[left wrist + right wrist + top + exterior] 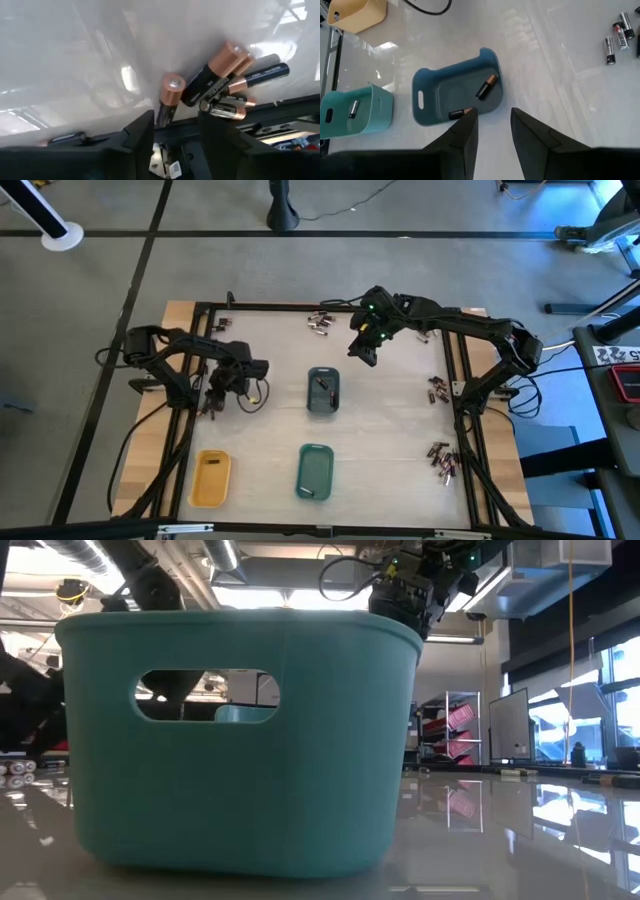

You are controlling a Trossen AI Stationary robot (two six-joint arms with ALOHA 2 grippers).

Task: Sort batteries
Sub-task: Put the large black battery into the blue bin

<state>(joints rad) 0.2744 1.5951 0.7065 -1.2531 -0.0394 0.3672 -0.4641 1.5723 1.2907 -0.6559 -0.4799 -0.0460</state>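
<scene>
The left gripper point(175, 135), fingers apart around one copper-capped battery point(168, 102), works a battery cluster point(227, 82) at the table's left edge, while the right gripper point(492, 127), fingers parted and empty, hovers near the grey-blue tray point(427, 97) holding two batteries point(486, 87).
</scene>
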